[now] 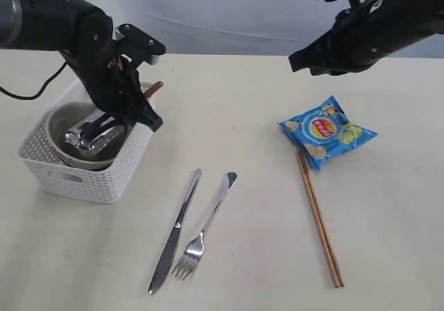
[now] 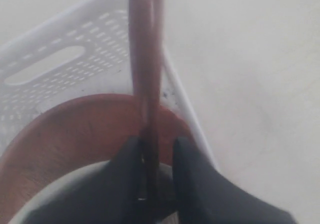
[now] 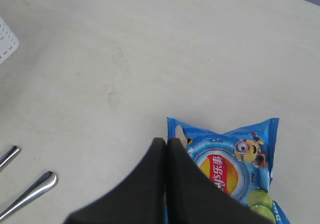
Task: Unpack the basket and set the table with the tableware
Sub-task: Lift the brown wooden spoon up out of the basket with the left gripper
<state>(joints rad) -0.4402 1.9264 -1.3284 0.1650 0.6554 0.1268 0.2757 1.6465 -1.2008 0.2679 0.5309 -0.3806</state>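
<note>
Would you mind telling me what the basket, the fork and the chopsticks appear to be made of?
The basket looks like matte white moulded plastic, given its uniform perforated walls. The fork seems polished steel, showing bright reflections. The chopsticks look like plain brown wood, dull-surfaced, possibly bamboo.

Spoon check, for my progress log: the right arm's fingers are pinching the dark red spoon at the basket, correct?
No. The left fingers pinch the spoon at the basket, not the right; the left wrist view shows it.
</note>
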